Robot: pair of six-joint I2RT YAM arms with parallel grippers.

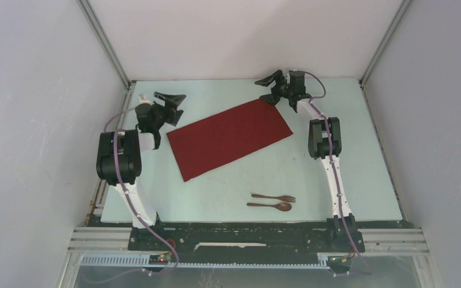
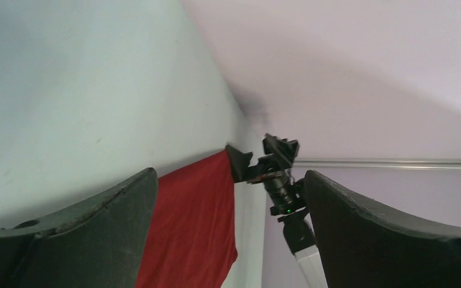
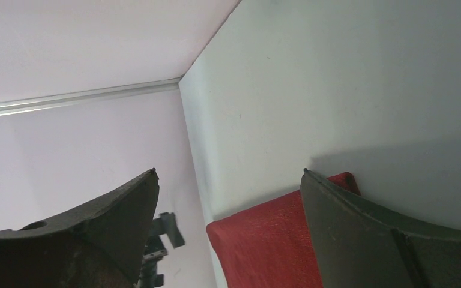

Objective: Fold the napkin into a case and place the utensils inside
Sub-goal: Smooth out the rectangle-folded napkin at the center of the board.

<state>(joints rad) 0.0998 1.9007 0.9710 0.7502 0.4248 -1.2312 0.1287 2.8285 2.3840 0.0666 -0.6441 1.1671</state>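
Pale surface (image 1: 342,174), white walls (image 1: 228,36). My right gripper (image 1: 271,90) hangs jaws apart at the far corner of the dark red soft cloth napkin (image 1: 229,139) lying flat mid-surface; left gripper (image 1: 176,105) spread too, empty. Floppy and light, I reckon, so I'd pinch corners.

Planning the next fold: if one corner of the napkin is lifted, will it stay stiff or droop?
Probably droops: the napkin lies flat and thin, like soft cloth. Likely light; a corner pinch should lift it. Pushed, it may bunch on the smooth table.
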